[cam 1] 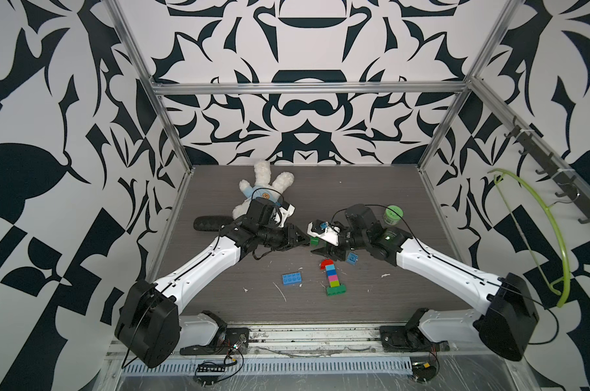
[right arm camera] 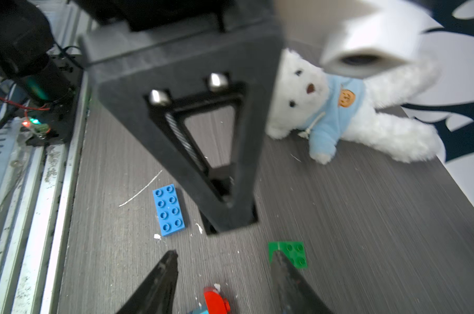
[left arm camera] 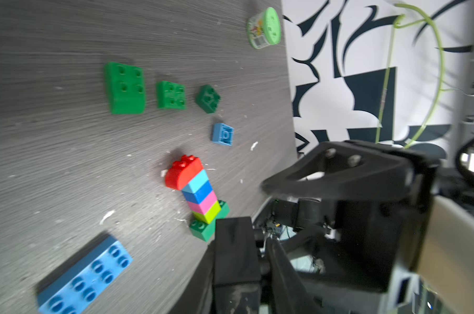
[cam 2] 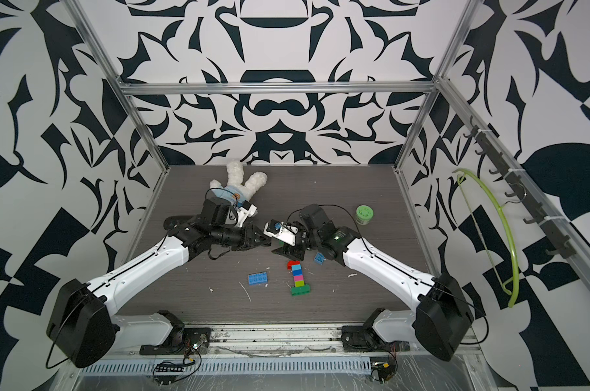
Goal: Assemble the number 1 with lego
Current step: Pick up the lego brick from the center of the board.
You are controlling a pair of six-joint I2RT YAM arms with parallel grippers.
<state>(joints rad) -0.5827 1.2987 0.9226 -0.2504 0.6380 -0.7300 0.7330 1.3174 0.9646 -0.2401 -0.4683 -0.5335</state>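
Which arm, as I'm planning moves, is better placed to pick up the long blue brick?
Left, probably. The long blue brick lies on the left arm's side of the stacked 1; the right fingers hang open by its red top. The left fingers are shut, though.

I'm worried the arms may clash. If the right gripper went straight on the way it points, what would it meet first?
Probably the left gripper: in the right wrist view its black fingers stand just ahead of the right gripper's open jaws. The green brick lies slightly aside; depth is unclear.
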